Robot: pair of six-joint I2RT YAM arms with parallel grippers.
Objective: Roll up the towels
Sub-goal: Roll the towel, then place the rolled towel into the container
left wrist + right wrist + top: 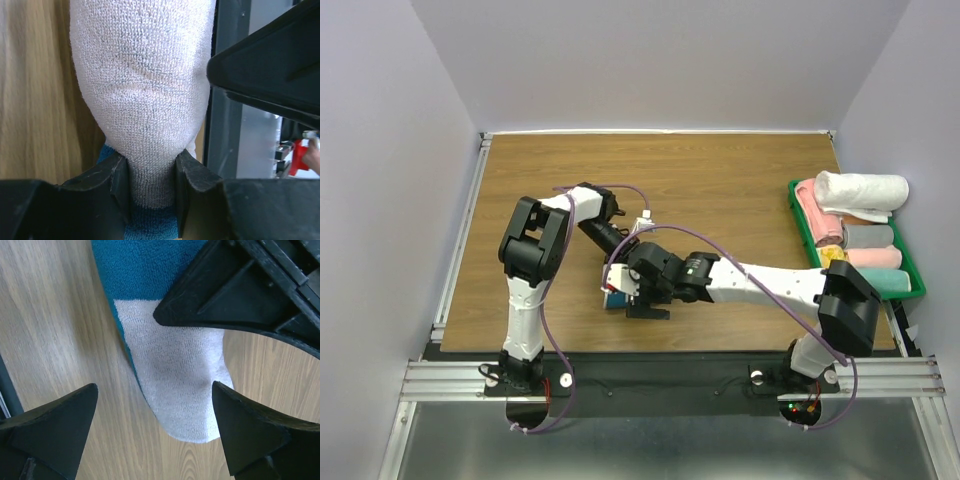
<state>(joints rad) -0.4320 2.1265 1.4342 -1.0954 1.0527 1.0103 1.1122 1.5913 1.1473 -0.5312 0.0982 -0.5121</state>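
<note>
The left tool [150, 172] is clenched on the towel [142, 85], its two fingers pinching the cream end of the bunched cloth, with teal showing beneath. The right tool [155, 410] is spread wide, one finger on either side of the same cream end, gripping nothing. The left tool's black body crowds in beside it. The towel lies mid-counter [740, 190], toward the near edge. A green bin [916, 283] of rolled towels [860, 190] sits at the right edge.

One camera up high, two very close.
The top one looks down on the whole tabletop [720, 180]; both wrist ones see the same towel [142, 100].
</note>
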